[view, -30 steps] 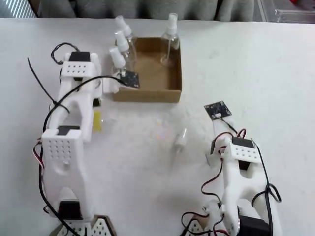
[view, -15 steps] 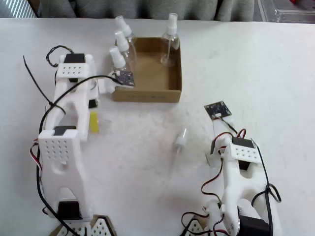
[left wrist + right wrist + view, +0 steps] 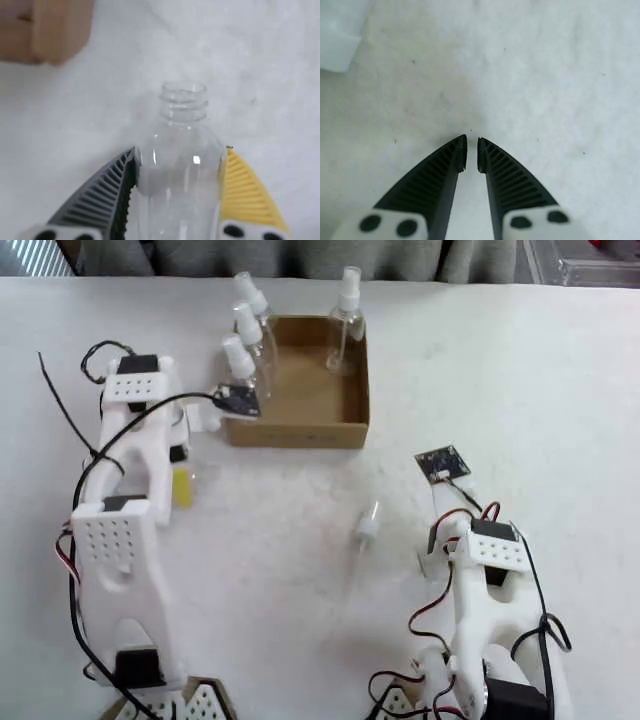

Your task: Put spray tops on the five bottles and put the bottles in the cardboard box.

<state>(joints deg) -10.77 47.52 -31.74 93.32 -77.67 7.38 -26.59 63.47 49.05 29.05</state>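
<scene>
Table (image 3: 560,390) comes first, white and wide, with both arms on its near side. The left arm (image 3: 120,530) is on the left, reaching up beside the cardboard box (image 3: 295,430), and the right arm (image 3: 490,560) sits at the near right. The box is in the far middle, with three bottles (image 3: 245,330) along its left wall and one bottle (image 3: 347,320) in its far right corner, all with tops on. The left gripper (image 3: 180,150) pinches the open bottle (image 3: 182,112) by its fat middle, one jaw on each side, and its mouth has no top. The right gripper (image 3: 471,140) hangs over bare table, its jaws almost pressed together with nothing between them. The last spray top (image 3: 368,523) lies flat on the table between the arms, closer to the right arm. I think the job now is to join this top to the open bottle. To do it well, the left arm should hold the bottle firm with its mouth up, out where the right arm can reach. The right gripper has to spread its jaws, take the top by its head and keep the thin tube pointing down. The tube should go in first, then the top goes on straight, because the smooth bottle could slip
</scene>
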